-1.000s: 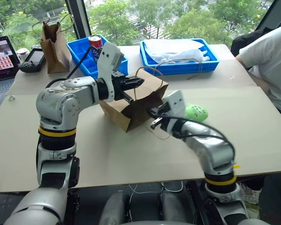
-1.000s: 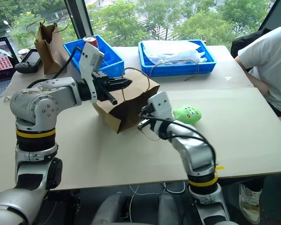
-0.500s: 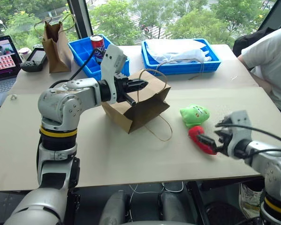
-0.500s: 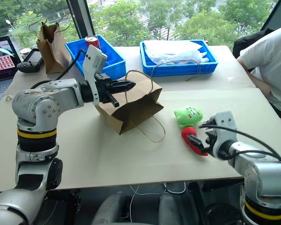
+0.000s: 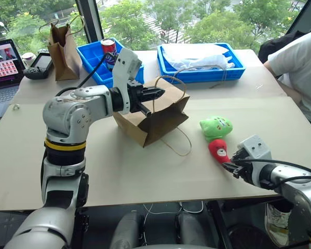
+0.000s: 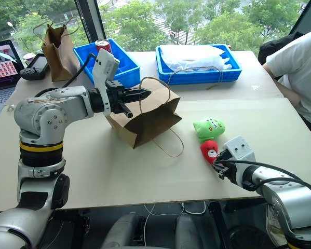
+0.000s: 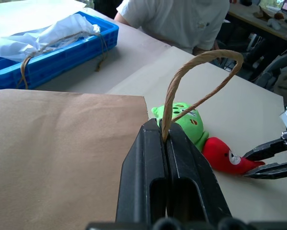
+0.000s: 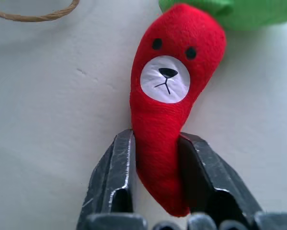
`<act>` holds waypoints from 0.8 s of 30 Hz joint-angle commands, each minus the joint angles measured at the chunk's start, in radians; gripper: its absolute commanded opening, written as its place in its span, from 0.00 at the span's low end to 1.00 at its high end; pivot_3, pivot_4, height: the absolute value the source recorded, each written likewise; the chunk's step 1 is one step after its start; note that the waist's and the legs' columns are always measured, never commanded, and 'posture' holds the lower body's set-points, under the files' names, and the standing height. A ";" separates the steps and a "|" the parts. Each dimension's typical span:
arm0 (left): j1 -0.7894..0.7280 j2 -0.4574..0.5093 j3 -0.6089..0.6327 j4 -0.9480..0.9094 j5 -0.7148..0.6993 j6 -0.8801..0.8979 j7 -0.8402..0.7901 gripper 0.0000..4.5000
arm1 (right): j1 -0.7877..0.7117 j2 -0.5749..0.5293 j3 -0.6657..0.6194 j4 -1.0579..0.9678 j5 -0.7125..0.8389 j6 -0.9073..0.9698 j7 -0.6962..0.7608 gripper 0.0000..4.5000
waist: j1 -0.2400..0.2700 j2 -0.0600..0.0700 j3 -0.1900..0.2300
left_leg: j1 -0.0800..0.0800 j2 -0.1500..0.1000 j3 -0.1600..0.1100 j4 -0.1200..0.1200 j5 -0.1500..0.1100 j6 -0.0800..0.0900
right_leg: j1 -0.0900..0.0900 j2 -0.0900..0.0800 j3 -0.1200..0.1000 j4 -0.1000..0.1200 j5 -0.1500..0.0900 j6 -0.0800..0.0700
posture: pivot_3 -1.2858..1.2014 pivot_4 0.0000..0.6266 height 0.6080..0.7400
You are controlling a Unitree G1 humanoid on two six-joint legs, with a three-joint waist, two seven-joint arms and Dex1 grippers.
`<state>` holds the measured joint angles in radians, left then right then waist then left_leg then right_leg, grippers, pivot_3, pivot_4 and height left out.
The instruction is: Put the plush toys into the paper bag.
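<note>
Chili-shaped red plush toy (image 8: 167,115) lay flat on the bench (image 5: 119,176), its narrow tail between the two black fingers (image 8: 112,177) of the right hand (image 8: 157,191). Both fingers pressed against the sides of that tail, so the hand was pinching the toy near its tip while the toy rested on the bench. In the head views the toy's body reached from the hand toward about 10 o'clock, its white face patch turned upward. Touching its thick end, at roughly 12 o'clock from the red one, sat the green plush toy (image 5: 216,126), rounded, with a face on it.

Well apart, at about 10 o'clock from the right hand, stood the paper bag (image 5: 155,116), wide and light brown, tilted on the bench with its mouth lifted. The left hand (image 5: 156,94) hung at the bag's upper edge, its fingers pressed together on one twine handle (image 7: 200,81), which looped up out of the grip. The bag's other twine loop (image 5: 178,142) trailed on the bench between the bag and the toys.

Farther off, toward 11 to 12 o'clock, lay two blue trays (image 5: 199,65), and at the far left a narrower dark brown bag (image 5: 61,46) and a laptop (image 5: 2,72). A person's white sleeve (image 5: 295,62) showed at about 2 o'clock.
</note>
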<state>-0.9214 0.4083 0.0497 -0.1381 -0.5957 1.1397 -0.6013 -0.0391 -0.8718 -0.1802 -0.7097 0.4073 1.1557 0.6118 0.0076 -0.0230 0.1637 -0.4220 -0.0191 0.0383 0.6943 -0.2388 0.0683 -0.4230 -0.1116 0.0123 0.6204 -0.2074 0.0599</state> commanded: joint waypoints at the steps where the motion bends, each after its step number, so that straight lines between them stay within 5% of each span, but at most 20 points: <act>1: -0.039 -0.005 0.021 -0.012 -0.026 0.004 0.008 0.00 | -0.084 -0.073 0.040 -0.048 0.015 -0.109 0.084 0.04 | 0.001 0.000 0.000 | 0.000 0.000 0.000 0.000 0.000 0.000 | 0.000 0.000 0.000 0.000 0.000 0.000 | 0.52 0.24 1.00; 4: -0.043 -0.013 0.018 -0.012 -0.028 0.005 0.013 0.00 | -0.167 -0.146 0.124 -0.037 -0.018 -0.148 0.119 0.01 | -0.001 0.000 0.000 | 0.000 0.000 0.001 0.000 0.000 0.000 | 0.000 0.000 0.001 -0.001 0.000 0.000 | 0.52 0.24 1.00; 11: -0.039 -0.018 0.015 -0.035 -0.051 0.023 0.027 0.00 | -0.418 -0.094 0.325 0.065 -0.093 -0.217 0.105 0.01 | 0.002 -0.002 0.001 | -0.002 0.000 0.000 0.000 0.000 0.000 | 0.000 0.000 0.000 -0.003 0.000 0.000 | 0.52 0.24 1.00; 18: -0.043 -0.035 0.026 -0.054 -0.066 0.038 0.062 0.00 | -0.657 0.133 0.589 0.273 -0.246 -0.348 0.093 0.01 | -0.002 -0.003 0.002 | -0.002 0.000 0.000 -0.001 0.000 0.000 | -0.001 -0.001 0.000 -0.004 0.001 -0.001 | 0.52 0.24 1.00; 24: -0.041 -0.050 0.033 -0.077 -0.090 0.056 0.090 0.00 | -0.713 0.279 0.677 0.435 -0.349 -0.466 0.067 0.01 | 0.004 -0.003 0.002 | -0.002 -0.001 -0.001 -0.001 0.000 -0.001 | -0.002 -0.001 -0.002 -0.003 0.001 -0.001 | 0.52 0.24 1.00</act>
<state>-0.9414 0.3630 0.0634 -0.1691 -0.6652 1.1886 -0.5209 -0.7364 -0.6181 0.4926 -0.3103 0.1006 0.7590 0.7029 0.0115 -0.0263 0.1654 -0.4245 -0.0202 0.0371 0.6939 -0.2387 0.0677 -0.4245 -0.1125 0.0106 0.6176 -0.2060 0.0589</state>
